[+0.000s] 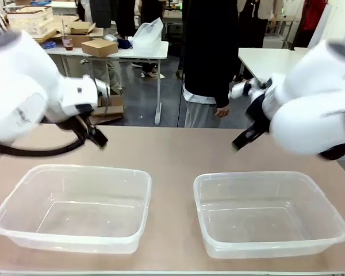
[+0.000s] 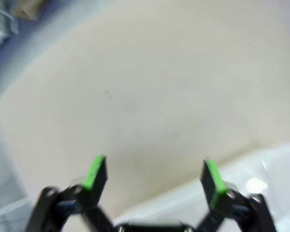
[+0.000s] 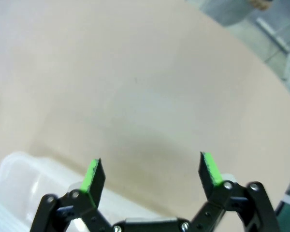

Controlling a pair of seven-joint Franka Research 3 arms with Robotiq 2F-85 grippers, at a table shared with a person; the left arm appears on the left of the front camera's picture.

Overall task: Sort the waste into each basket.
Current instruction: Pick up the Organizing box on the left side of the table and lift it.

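Moving above the bare table (image 1: 172, 150), both arms were raised behind two clear tubs, and neither held anything. The left gripper (image 2: 153, 175) had its green pads (image 2: 94, 173) spread wide with only tabletop between them; the right gripper (image 3: 152, 176) was likewise spread and empty, its pads (image 3: 209, 168) framing plain table. In the front view the left gripper (image 1: 95, 138) sat at centre left and the right gripper (image 1: 242, 140) at centre right, each above the table's far half, apart from the tubs.

The left tub (image 1: 72, 208) filled the lower left of the frame and the right tub (image 1: 270, 213) the lower right, side by side with a gap between, both empty. Their long sides ran across the frame, left to right, mouths facing up; set so, I judged, one tub lay under each arm's reach, one for each kind of waste.

No can or bottle showed in any view, so where the waste lay could not be told, nor which way it pointed. A person (image 1: 210, 60) stood at the far edge, upper centre, hand (image 1: 221, 111) hanging down and empty. The arms were moving fast above the table.
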